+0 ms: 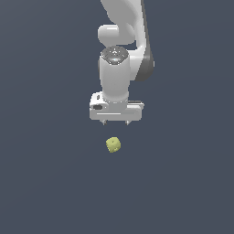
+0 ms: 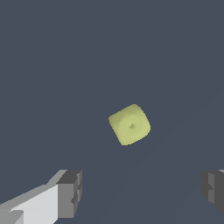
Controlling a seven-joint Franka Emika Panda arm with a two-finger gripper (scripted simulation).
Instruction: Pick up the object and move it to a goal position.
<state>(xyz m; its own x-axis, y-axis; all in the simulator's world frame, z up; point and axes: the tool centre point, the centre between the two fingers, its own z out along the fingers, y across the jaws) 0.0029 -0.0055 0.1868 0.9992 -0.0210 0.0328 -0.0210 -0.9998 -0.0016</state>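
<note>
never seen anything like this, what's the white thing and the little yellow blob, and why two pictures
These are simulator renders, not photographs. The white thing is a robot arm, and at its lower end sits its hand, two short fingers spread apart. The exterior view comes from a camera off the arm; the wrist view comes from a camera mounted on the wrist, looking past the fingers. The yellow blob is the object, a small rounded, dimpled cube lying on the dark grey surface. The hand holds nothing; the object sits apart from both fingers.

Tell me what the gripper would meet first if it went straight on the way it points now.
Probably the yellow object: the open gripper points down, and the object appears roughly on its line, though depth is unclear.
</note>
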